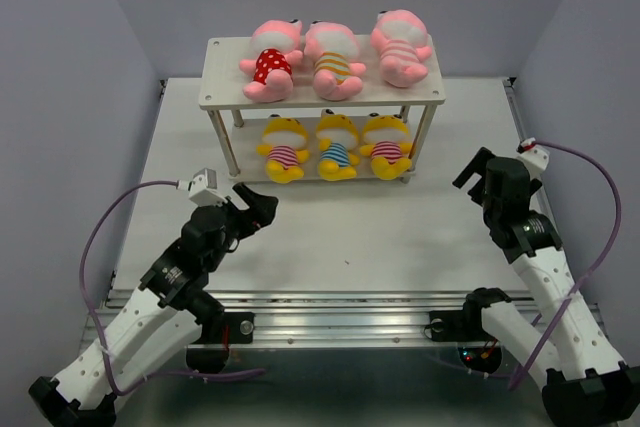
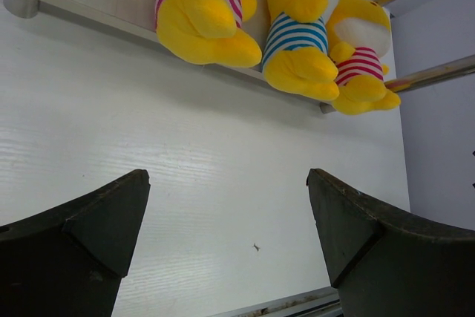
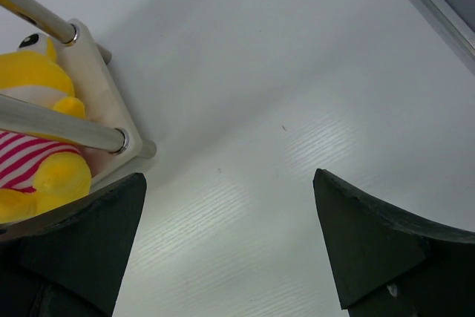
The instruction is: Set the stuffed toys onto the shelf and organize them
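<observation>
My L gripper (image 2: pixel 226 176) + R gripper (image 3: pixel 229 177) both spread wide, nothing held. L wrist cam crops heads of yellow toys (image 2: pixel 297 42); R cam gets just one, partly behind shelf (image 3: pixel 93 87) legs. Top tier: 3 pink toys (image 1: pixel 333 57); lower tier: 3 yellow.

Plush toys (image 1: pixel 334 67), wooden shelf (image 1: pixel 224 77), glossy metal legs (image 3: pixel 59 124)

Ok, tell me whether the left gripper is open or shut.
Open. The left gripper has its fingers spread wide, with only tabletop showing between them.
</observation>
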Controlling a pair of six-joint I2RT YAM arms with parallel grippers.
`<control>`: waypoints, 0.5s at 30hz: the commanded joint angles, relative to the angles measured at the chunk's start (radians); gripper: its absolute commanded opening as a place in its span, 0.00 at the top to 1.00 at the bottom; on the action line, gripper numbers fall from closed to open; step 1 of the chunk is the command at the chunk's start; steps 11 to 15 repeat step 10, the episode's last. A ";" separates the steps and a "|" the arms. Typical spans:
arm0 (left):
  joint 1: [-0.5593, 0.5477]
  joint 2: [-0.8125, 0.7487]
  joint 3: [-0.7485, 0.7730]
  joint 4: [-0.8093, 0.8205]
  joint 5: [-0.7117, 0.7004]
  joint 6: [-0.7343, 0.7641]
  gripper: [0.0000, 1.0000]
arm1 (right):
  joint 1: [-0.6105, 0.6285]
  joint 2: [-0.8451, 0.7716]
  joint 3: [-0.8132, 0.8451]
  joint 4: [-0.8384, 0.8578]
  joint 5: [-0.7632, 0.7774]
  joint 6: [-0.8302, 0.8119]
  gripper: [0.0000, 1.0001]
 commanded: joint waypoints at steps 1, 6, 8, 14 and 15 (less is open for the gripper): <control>-0.004 0.011 0.052 0.011 -0.052 0.001 0.01 | 0.007 -0.005 -0.010 0.074 0.050 0.012 0.00; -0.004 0.037 0.055 0.025 -0.058 0.008 0.01 | 0.007 0.006 -0.013 0.074 0.056 0.012 0.00; -0.004 0.045 0.062 0.027 -0.058 0.011 0.01 | 0.007 0.006 -0.014 0.076 0.061 0.013 0.00; -0.005 0.059 0.067 0.030 -0.062 0.017 0.01 | 0.007 0.006 -0.008 0.076 0.061 0.012 0.00; -0.005 0.059 0.067 0.030 -0.062 0.017 0.01 | 0.007 0.006 -0.008 0.076 0.061 0.012 0.00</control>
